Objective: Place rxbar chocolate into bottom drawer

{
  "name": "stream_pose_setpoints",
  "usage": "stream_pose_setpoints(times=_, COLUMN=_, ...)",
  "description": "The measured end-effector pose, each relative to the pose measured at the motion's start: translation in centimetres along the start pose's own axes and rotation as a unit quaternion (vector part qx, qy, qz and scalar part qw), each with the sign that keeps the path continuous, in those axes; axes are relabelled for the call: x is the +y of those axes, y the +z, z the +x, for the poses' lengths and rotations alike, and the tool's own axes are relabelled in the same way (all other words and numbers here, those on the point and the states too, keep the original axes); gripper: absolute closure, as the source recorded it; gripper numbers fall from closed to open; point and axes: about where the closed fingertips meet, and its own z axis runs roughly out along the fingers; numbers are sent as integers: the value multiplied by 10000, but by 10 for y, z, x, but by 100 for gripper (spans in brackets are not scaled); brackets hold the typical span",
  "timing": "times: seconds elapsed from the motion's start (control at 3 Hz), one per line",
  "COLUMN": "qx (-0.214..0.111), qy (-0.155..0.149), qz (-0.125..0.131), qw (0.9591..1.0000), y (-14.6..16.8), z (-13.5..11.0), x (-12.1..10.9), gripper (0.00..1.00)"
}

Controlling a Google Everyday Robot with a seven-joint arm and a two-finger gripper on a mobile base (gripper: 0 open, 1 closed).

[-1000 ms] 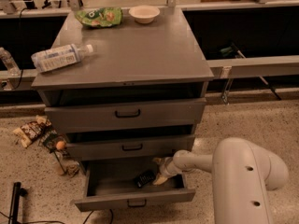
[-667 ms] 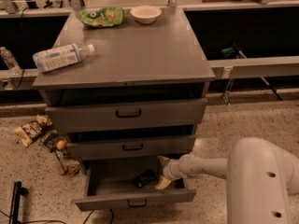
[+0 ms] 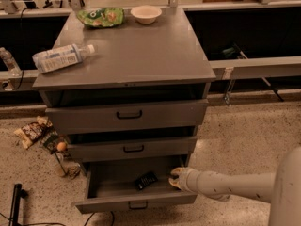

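Rxbar (image 3: 146, 180) lies in the open drawer (image 3: 136, 202), under the counter's (image 3: 141, 51) front edge. The gripper (image 3: 174, 178) is beside it, fingers (image 3: 177, 172) released. Placement looks done; only withdrawal remains.

The grey cabinet top (image 3: 141, 55) carries a water bottle (image 3: 62, 58) lying on its side near the left edge, and a green snack bag (image 3: 100, 17) and pale bowl (image 3: 146, 13) at the back. The gripper (image 3: 175, 178), fingers apart, sits inside the bottom drawer (image 3: 113, 182) at its right end.

no text or label here can be read.
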Motion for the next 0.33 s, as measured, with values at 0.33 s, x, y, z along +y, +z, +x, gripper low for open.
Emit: stream_pose_setpoints(times=0.33, qx=64, qy=-72, qz=8, qw=10000, y=-16, z=2, x=23, gripper=67)
